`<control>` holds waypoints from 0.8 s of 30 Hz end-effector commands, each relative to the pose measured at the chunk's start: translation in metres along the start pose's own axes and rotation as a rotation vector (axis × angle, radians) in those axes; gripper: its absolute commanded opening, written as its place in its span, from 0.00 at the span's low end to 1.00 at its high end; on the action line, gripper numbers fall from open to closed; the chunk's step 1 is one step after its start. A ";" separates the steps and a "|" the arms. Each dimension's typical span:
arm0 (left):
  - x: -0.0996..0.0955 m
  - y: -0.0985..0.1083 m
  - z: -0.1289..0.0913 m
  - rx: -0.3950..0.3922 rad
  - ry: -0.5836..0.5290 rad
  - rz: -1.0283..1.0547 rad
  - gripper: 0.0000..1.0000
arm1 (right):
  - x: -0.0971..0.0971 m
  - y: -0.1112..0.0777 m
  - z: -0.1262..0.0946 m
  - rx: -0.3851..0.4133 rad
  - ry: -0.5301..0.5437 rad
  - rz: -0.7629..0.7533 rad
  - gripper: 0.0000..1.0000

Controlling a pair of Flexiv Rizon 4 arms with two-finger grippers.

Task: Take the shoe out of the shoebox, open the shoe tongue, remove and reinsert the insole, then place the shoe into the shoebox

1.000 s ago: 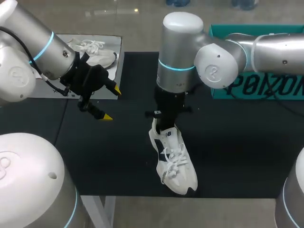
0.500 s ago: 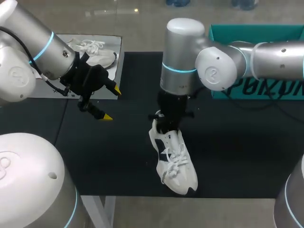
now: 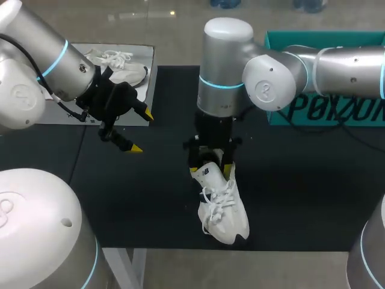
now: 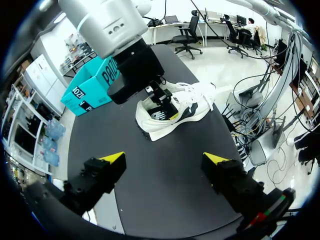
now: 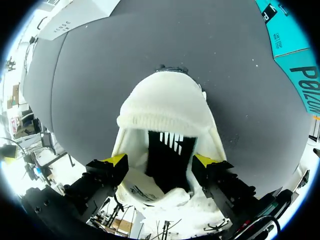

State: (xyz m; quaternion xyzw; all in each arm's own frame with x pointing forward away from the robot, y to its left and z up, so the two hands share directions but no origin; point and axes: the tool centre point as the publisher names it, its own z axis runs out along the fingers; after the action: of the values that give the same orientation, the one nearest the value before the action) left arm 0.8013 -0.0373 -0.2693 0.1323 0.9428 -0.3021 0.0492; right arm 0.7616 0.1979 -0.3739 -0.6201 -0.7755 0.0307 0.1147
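A white sneaker with a dark side panel lies on the black table, toe towards the front edge. My right gripper stands open over its heel, one yellow-tipped finger on each side of the collar. The right wrist view looks down into the shoe, whose opening lies between the spread fingers of that gripper. My left gripper hangs open and empty to the left, well away from the shoe. In its own wrist view this gripper faces the shoe. The teal shoebox stands at the back right.
A second white shoe rests on a grey lid at the back left, behind my left arm. The shoebox also shows beyond my right arm in the left wrist view. The shoe's toe lies close to the table's front edge.
My right gripper has opened over the shoe's heel. The shoe's toe has shifted a little back on the table. The left arm has not moved.
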 end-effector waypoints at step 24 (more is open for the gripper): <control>-0.001 0.000 0.000 -0.003 0.002 0.000 1.00 | 0.007 -0.058 -0.056 -0.074 -0.046 0.001 0.00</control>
State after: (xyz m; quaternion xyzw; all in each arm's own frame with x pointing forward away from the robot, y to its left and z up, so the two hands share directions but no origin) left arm 0.8013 -0.0373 -0.2693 0.1323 0.9428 -0.3021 0.0492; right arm 0.7195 0.1916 -0.2923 -0.6237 -0.7791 0.0249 0.0590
